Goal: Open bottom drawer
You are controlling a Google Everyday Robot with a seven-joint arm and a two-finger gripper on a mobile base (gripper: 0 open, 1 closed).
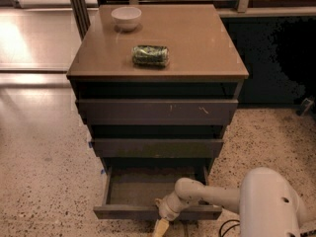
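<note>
The bottom drawer (123, 212) is the lowest of three dark brown handleless fronts on a brown cabinet (158, 48). It stands pulled out, showing its shallow grey-brown tray body (143, 187), which looks empty. My gripper (161, 223) hangs at the middle of the drawer's front edge, at the end of my white arm (212, 196) that reaches in from the lower right. Its yellowish fingers (161, 227) point down over the front, partly cut off by the picture's bottom edge.
The middle drawer front (157, 147) and the top one with pale scratch marks (157, 111) are slightly out. A white bowl (126, 18) and a green crumpled packet (150, 55) lie on the cabinet top. Speckled floor (44, 181) lies on both sides.
</note>
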